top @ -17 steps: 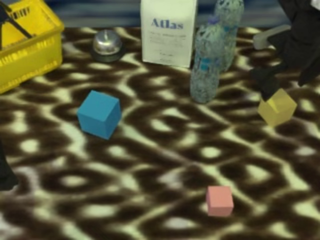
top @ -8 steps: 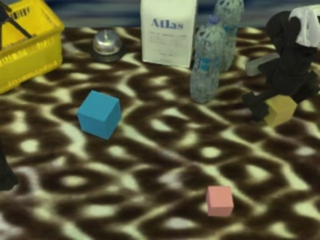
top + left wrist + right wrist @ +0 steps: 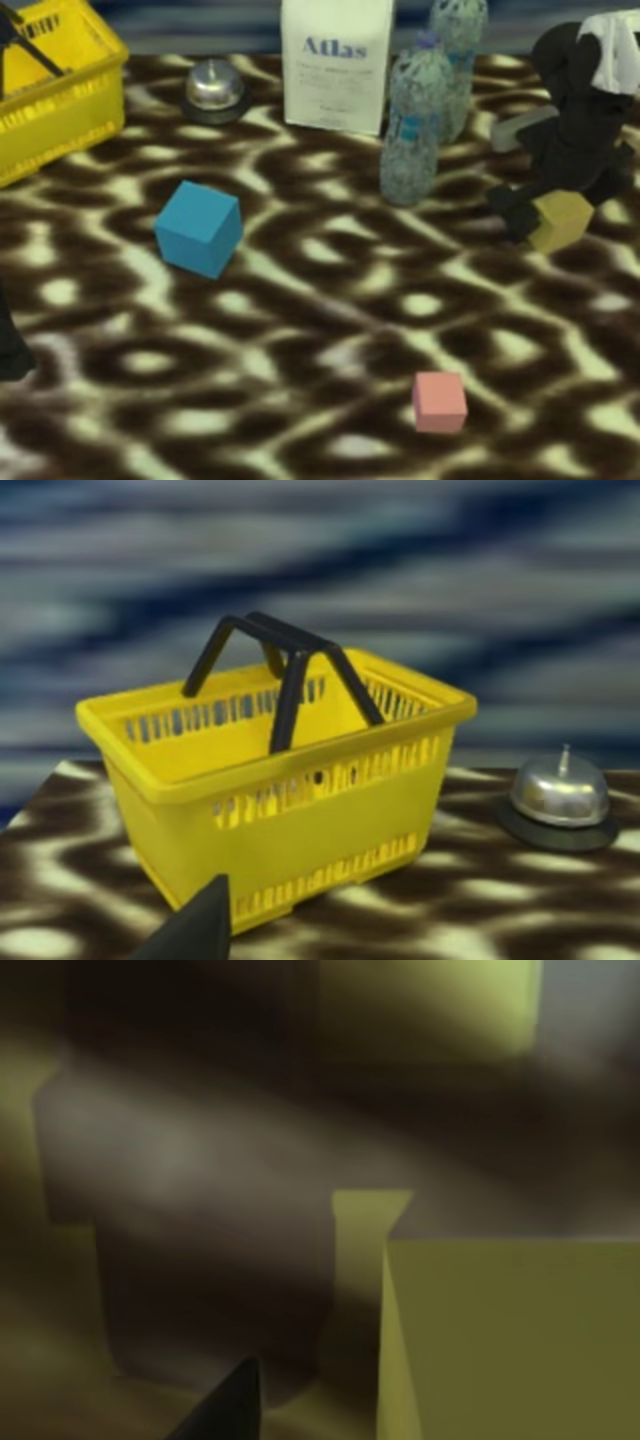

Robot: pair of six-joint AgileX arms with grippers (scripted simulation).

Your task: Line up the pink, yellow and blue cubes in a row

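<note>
Top view looking down over table, left wrist facing basket (image 3: pixel 290 810) — also top-left overhead, right wrist close — yellow cube (image 3: pixel 510 1340)

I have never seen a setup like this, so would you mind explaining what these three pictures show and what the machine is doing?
This is a simulated two-armed AgileX robot at a table with a mottled brown cloth. One camera looks down from above; the other two ride on the wrists. On the table lie a blue cube, a pink cube, a yellow basket, a bell, an Atlas box and two bottles. The right hand is down at the yellow cube on the table's right; its wrist camera sees that cube up close. Whether it grips yet is unclear. The left arm waits at the left edge, its camera facing the basket.
</note>
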